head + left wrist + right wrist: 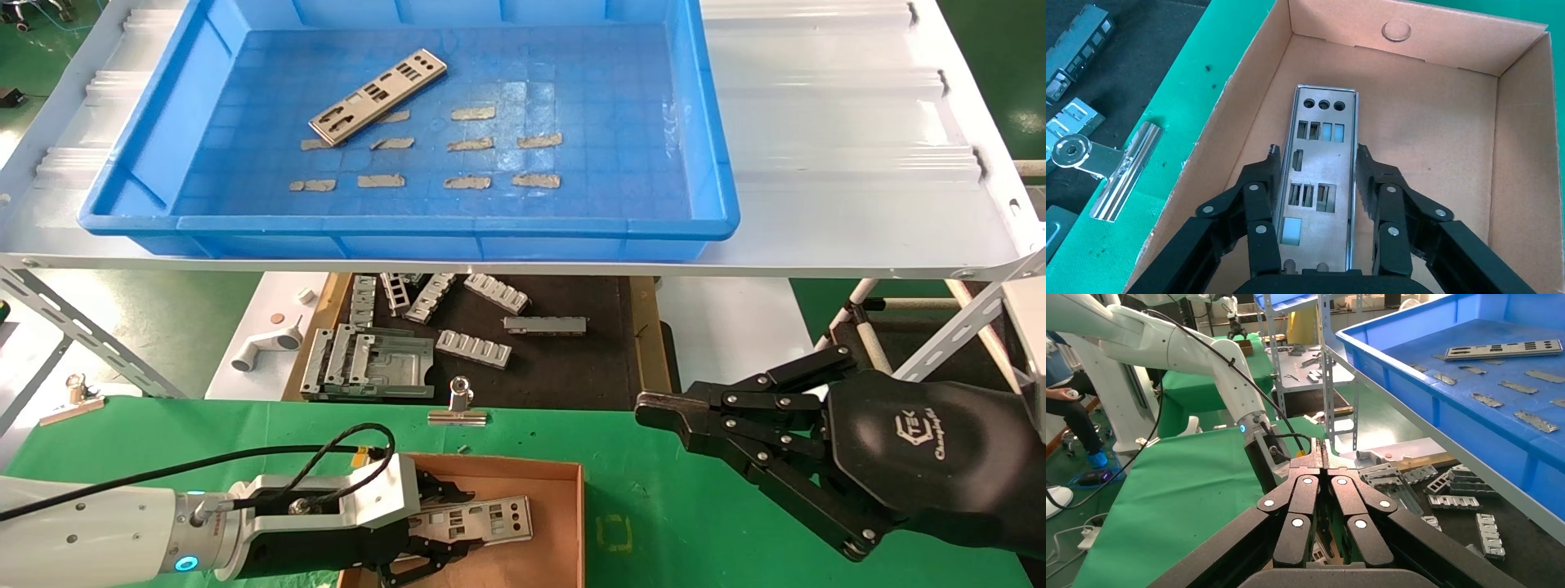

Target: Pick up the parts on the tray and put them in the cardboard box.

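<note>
Plate (1319, 177) lies in cardboard box (1438, 128) between left pincer's (1316, 168) spread fingers.

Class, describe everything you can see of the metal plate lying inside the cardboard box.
The plate is a thin, flat, silver metal rectangle, punched with three round holes at one end and several rectangular cut-outs along its length. It lies flat on the floor of the cardboard box. The left gripper straddles it, fingers open at either long edge; whether they touch it is unclear.
</note>
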### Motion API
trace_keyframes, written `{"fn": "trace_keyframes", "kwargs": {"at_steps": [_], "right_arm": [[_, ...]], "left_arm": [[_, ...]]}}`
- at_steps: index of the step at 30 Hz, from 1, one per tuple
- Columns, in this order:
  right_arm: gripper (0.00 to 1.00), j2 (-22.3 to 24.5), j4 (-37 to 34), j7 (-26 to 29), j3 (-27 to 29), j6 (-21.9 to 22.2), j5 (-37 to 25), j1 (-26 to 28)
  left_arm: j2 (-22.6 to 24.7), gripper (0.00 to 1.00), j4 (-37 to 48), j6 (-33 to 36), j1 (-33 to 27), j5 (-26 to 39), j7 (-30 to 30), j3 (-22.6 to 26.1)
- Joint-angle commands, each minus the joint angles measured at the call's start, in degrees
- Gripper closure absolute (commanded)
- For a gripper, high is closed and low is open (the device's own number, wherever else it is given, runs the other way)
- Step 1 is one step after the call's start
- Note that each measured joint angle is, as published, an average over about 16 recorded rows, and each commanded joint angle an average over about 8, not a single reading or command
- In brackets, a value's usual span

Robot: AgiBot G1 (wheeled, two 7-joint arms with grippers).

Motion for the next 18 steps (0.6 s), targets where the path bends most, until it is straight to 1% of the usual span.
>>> {"fn": "trace_keyframes", "kwargs": {"at_steps": [1, 11, 12, 13, 18], "right_arm": [[1.0, 0.0, 0.0, 0.0, 0.0, 0.0, 0.0, 0.0], [1.0, 0.0, 0.0, 0.0, 0.0, 0.0, 0.0, 0.0], [0.98, 0.0, 0.0, 0.0, 0.0, 0.0, 0.0, 0.0], [0.91, 0.0, 0.0, 0.0, 0.0, 0.0, 0.0, 0.0], [0.29, 0.0, 0.0, 0.0, 0.0, 0.0, 0.0, 0.0]], "left_arm": [[0.0, 0.0, 0.01, -0.02, 0.03, 0.05, -0.11, 0.05], [-0.42, 0.0, -0.32, -0.08, -0.37, -0.47, 0.23, -0.55], [-0.57, 0.0, -0.52, 0.05, -0.42, -0.87, 0.18, -0.75], [-0.78, 0.0, -0.75, 0.26, -0.45, -1.46, 0.08, -1.02], [-2.2, 0.0, -1.83, 2.13, -0.48, -4.58, -0.43, -2.23]]}}
